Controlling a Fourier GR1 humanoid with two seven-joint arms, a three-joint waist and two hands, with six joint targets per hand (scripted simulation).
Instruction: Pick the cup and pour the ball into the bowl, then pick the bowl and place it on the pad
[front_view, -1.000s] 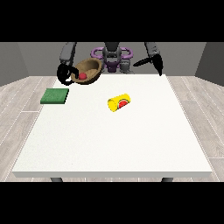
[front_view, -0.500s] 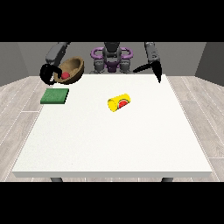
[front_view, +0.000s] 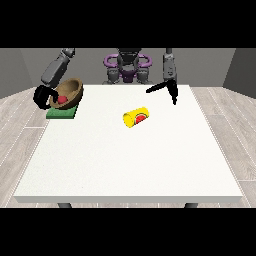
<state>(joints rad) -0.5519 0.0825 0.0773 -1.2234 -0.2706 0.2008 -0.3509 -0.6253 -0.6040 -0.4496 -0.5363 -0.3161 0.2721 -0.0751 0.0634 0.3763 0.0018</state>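
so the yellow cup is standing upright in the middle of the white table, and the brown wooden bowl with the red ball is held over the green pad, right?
Not quite. The front view shows the yellow cup lying on its side on the white table, not upright. The rest holds: the hand at the view's left holds the brown wooden bowl, red ball inside, over the green pad.

On the large white table (front_view: 150, 165) there is one yellow cylindrical cup (front_view: 136, 117) with a red mark on its side, lying near the table's middle. There is one brown wooden bowl (front_view: 70, 92), towards the table's far corner at the view's left, one small red ball (front_view: 62, 100) inside that bowl, and one flat green square pad (front_view: 62, 114) just beneath it.
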